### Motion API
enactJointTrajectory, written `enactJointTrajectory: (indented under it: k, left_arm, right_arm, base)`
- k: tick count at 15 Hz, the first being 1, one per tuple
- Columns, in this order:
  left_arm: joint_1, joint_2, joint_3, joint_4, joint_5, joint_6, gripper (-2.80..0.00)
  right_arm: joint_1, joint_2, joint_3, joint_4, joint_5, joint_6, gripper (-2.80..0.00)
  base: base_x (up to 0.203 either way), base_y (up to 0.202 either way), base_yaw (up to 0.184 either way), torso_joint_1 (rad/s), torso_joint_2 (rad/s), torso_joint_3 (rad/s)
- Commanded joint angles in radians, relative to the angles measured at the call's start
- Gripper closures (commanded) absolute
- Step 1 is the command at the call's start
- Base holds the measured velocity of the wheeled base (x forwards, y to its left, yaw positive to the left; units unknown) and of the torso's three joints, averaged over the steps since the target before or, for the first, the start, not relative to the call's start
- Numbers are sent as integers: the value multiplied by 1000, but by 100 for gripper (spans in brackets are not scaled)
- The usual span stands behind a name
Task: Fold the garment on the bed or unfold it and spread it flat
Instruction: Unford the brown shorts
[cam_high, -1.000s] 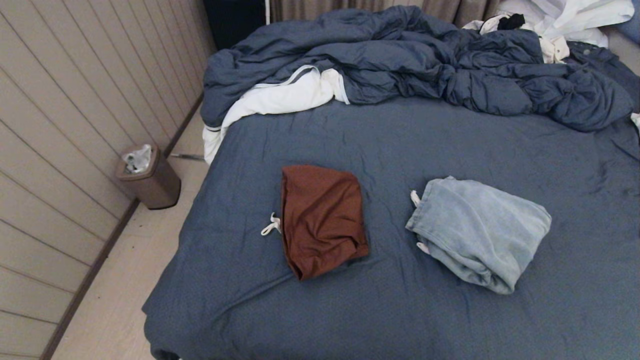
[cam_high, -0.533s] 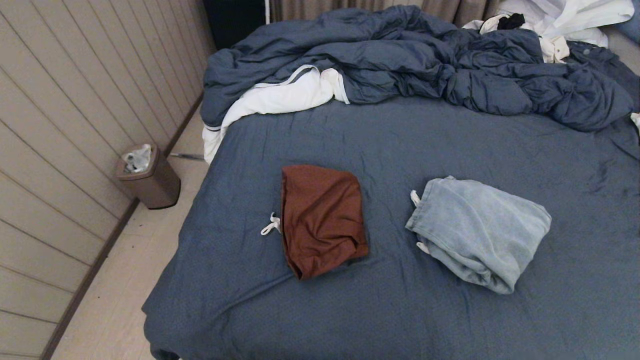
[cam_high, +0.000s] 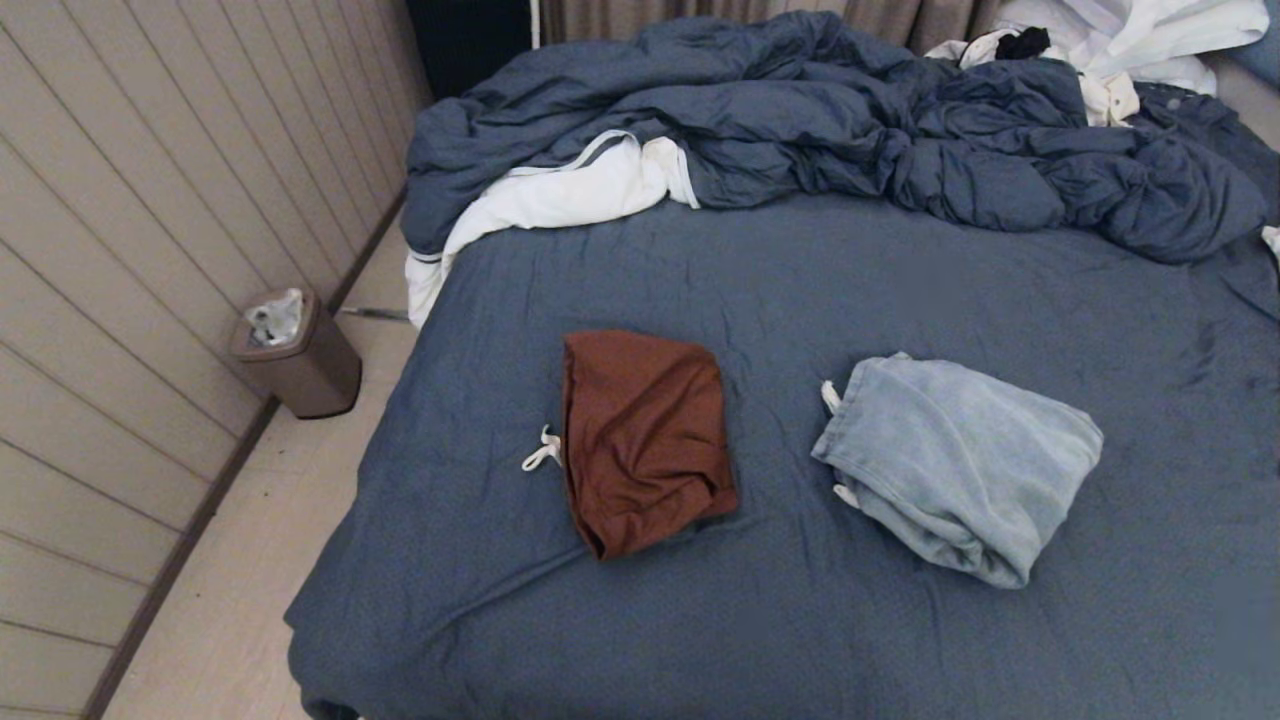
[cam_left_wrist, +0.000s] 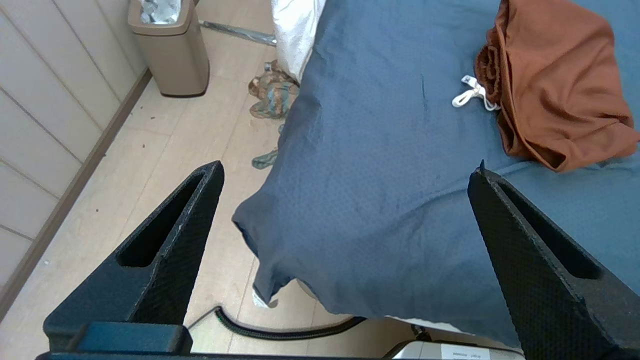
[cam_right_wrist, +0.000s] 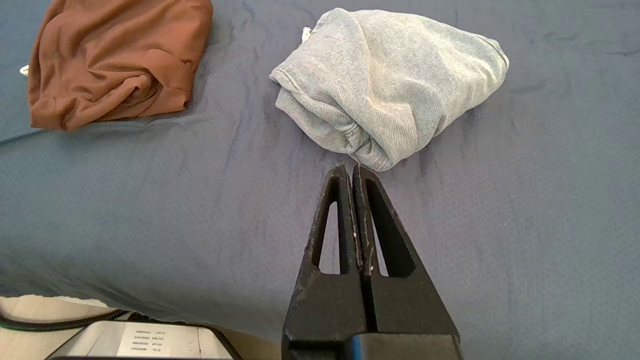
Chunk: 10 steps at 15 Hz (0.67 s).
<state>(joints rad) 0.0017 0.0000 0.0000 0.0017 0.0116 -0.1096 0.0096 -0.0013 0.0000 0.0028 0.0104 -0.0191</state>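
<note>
Two folded garments lie on the bed (cam_high: 860, 260), which has a slate-blue sheet. A rust-brown one (cam_high: 645, 440) with a white drawstring sits left of centre; a light blue one (cam_high: 960, 465) sits to its right. Neither arm shows in the head view. In the left wrist view my left gripper (cam_left_wrist: 347, 170) stands wide open above the bed's near left corner, short of the brown garment (cam_left_wrist: 555, 85). In the right wrist view my right gripper (cam_right_wrist: 351, 170) is shut and empty over the sheet, its tips just short of the light blue garment (cam_right_wrist: 390, 80).
A bunched blue duvet (cam_high: 820, 120) with white lining fills the far end of the bed, with white clothes (cam_high: 1120, 40) behind it. A brown bin (cam_high: 297, 355) stands on the floor by the panelled wall. Cloth scraps (cam_left_wrist: 272, 92) and a black cable (cam_left_wrist: 280, 330) lie on the floor.
</note>
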Motion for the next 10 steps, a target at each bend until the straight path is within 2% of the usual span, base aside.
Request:
enactJointTrajectory:
  k: [1,10]
  left_arm:
    - [0,2,0,0,1,-1,-280]
    - [0,1,0,0,1,-1,-280]
  right_arm:
    - [0,1,0,0,0,-1,0]
    - [0,1,0,0,0,-1,0]
  base:
    - [0,0,0,0,0,0]
    - [0,0,0,0,0,0]
